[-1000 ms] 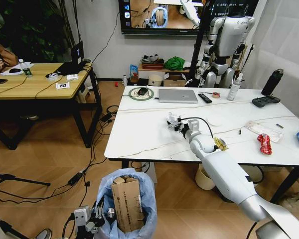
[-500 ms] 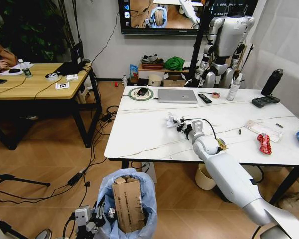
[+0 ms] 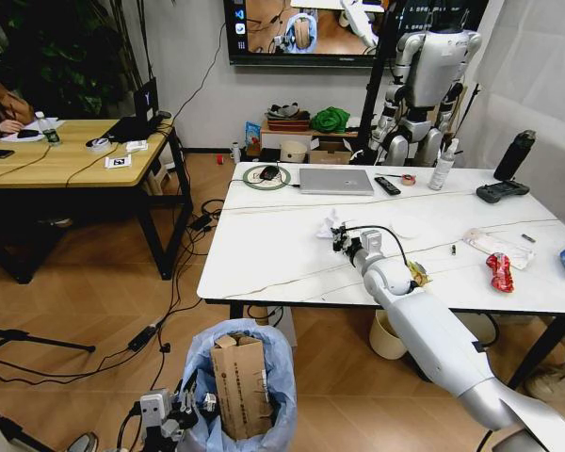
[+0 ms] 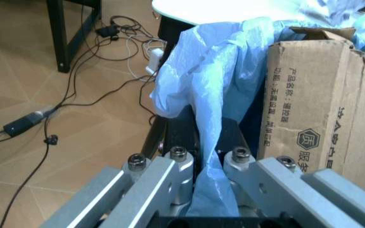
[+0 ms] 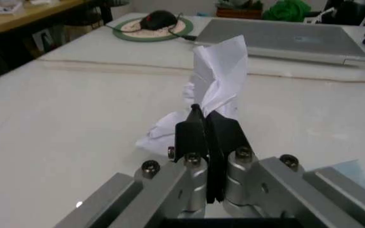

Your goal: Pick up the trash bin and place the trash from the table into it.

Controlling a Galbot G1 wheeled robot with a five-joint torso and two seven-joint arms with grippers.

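Right gripper pinches tissue on the table; left gripper holds the bin.

The right gripper [image 5: 206, 126] has its fingers pressed together on a crumpled white tissue [image 5: 217, 83] mid-table [image 3: 264, 250]. The next move looks like a lift and carry to the bin [image 3: 237, 381] at 7 o'clock above the wood floor, whose blue bag the left gripper [image 4: 198, 142] clamps. More trash [image 3: 499, 270] lies at 3 o'clock; a laptop [image 3: 336, 181] sits at 12.

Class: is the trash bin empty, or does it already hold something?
Not empty: a brown cardboard box stands inside the trash bin, which the left gripper clamps.
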